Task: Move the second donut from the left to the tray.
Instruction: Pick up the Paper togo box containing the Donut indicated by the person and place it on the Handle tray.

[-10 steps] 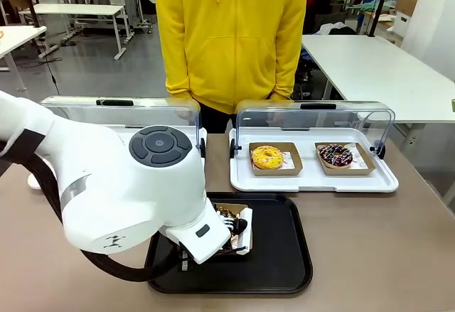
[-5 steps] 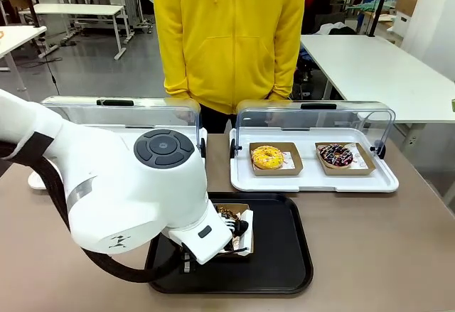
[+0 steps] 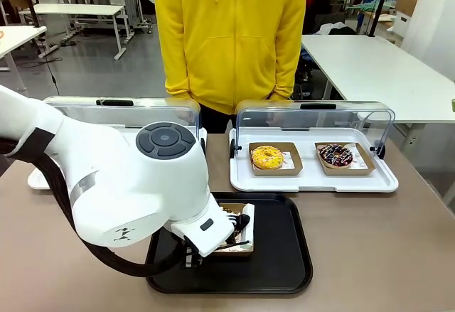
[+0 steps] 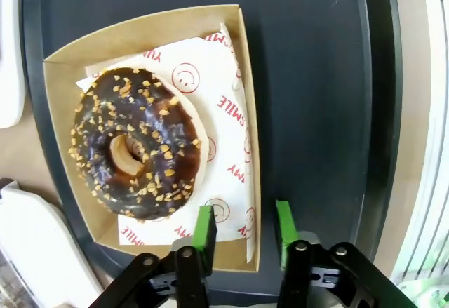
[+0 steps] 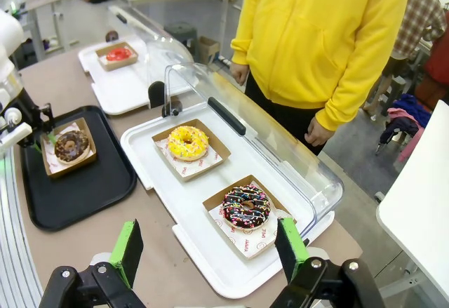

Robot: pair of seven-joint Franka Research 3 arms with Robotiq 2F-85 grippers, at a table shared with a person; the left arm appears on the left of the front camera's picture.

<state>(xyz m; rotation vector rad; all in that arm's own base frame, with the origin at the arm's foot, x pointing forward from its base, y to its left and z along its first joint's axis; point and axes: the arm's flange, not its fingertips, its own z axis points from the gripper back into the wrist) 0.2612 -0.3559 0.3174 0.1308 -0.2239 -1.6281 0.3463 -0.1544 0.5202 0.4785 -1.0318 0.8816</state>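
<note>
A: Where does the chocolate donut (image 4: 135,143) sit?

B: In its brown cardboard box (image 4: 66,62), and the box lies flat on the black tray (image 4: 309,76). In the front view the box (image 3: 238,234) is just left of the tray's middle, half hidden by the left arm.

A: And the left tool (image 4: 245,225)?

B: Partly open and empty. In the left wrist view its green pads (image 4: 205,225) straddle the box's right-hand wall at between four and five o'clock from the donut, with visible gaps. One pad is over the white paper inside and the other outside over bare tray. I judge the box released.

A: So what makes the step go well?

B: Lift straight up, away from the tray, before swinging sideways. The inner pad stands close to the paper liner and the cardboard wall, and any sideways drift could catch the wall and drag or tip the box. Opening a touch wider first would give more margin.

A: The right tool (image 5: 209,248)?

B: Wide open, holding nothing, hovering above the bench near the white tray (image 5: 151,164) that carries the yellow donut (image 5: 186,142) and the colourful-sprinkled donut (image 5: 245,208).

A: Any writing?

B: The liner carries red print. I read "SMILE" beside little smiley faces at about three o'clock from the donut. Other fragments are cut off by the donut. I can read no brand name.
</note>
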